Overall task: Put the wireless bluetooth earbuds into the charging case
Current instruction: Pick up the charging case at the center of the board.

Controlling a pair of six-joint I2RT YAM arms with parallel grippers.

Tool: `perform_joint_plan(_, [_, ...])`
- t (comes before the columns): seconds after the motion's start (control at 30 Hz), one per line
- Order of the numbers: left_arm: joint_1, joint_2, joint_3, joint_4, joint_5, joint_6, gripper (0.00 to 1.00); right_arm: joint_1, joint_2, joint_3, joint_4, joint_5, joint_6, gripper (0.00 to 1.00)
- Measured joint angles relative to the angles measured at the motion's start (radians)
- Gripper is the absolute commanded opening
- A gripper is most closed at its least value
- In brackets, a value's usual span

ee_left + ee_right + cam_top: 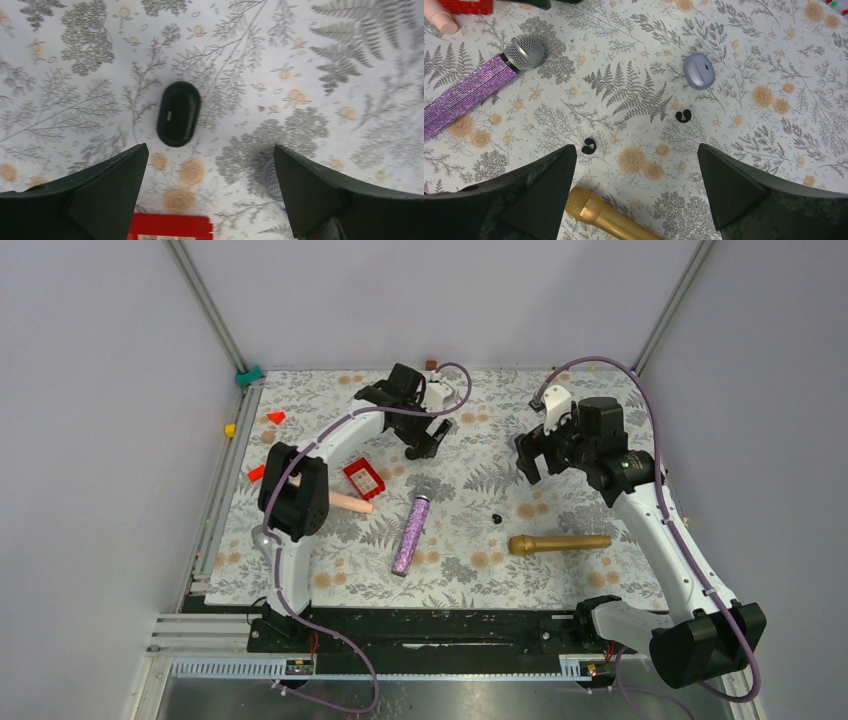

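- Earbuds (683,116), wireless, two, black: tiny rounded pieces with a curled outline. They lay loose on the floral tabletop (774,165), apart from each other and touching nothing.
- First earbud (588,146): lay near the head of the gold microphone (604,215), just beyond one of my right fingers.
- Second earbud (683,116): lay nearer mid-view, close beside a lilac oval pod (698,71) but not touching it.
- Right gripper (636,150): released, jaws spread wide, holding nothing, hovering over both buds.
- Left gripper (210,150): likewise released and empty, poised above a black oval capsule (178,114) that lay flat between and beyond its fingertips. A red box (170,227) lay at the near edge.
- Case: I judged the black capsule to be the charging case, since its colour matched the buds. It looked shut, though I could not tell for certain. The lilac pod was also case-like.
- Handling, judged: each bud looked very light, hard and smooth. It would be likely to roll or squirt out from wide pads, and easily flicked away by a brushing finger.
- Hold, judged: descend straight down and pinch across the fattest part of the body, not the thin curled tail, closing slowly.
- Nearby: a purple glitter microphone (469,90), well apart from the buds.
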Motion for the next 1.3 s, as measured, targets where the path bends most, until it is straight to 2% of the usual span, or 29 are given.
perform_joint_plan(0.17, [0.000, 0.112, 0.110, -0.028, -0.077, 0.067, 0.99, 0.000, 0.000, -0.009, 0.004, -0.021, 0.000, 0.99])
perform_joint_plan(0.47, [0.000, 0.289, 0.225, -0.137, -0.114, 0.102, 0.97, 0.000, -0.011, -0.022, 0.008, -0.042, 0.000, 1.00])
perform_joint_plan(0.57, [0.000, 0.322, 0.286, -0.183, -0.111, 0.098, 0.88, 0.000, -0.024, -0.033, 0.021, -0.048, 0.000, 0.99])
perform_joint_plan(0.67, [0.000, 0.351, 0.355, -0.219, -0.103, 0.085, 0.66, 0.000, -0.050, -0.050, 0.042, -0.047, 0.019, 1.00])
perform_joint_plan(0.73, [0.000, 0.365, 0.378, -0.235, -0.093, 0.072, 0.48, 0.000, -0.061, -0.050, 0.048, -0.046, 0.034, 0.99])
perform_joint_plan(0.8, [0.000, 0.373, 0.383, -0.247, -0.082, 0.061, 0.39, 0.000, -0.069, -0.050, 0.049, -0.047, 0.047, 0.99])
perform_joint_plan(0.9, [0.000, 0.378, 0.384, -0.259, -0.065, 0.053, 0.33, 0.000, -0.071, -0.050, 0.050, -0.049, 0.076, 1.00])
perform_joint_plan(1.1, [0.002, 0.366, 0.367, -0.262, -0.002, 0.014, 0.33, 0.000, -0.052, -0.049, 0.060, -0.090, 0.151, 0.99])
perform_joint_plan(1.3, [0.002, 0.185, 0.216, -0.187, 0.068, -0.136, 0.32, 0.000, -0.024, -0.034, 0.096, -0.220, 0.195, 0.98])
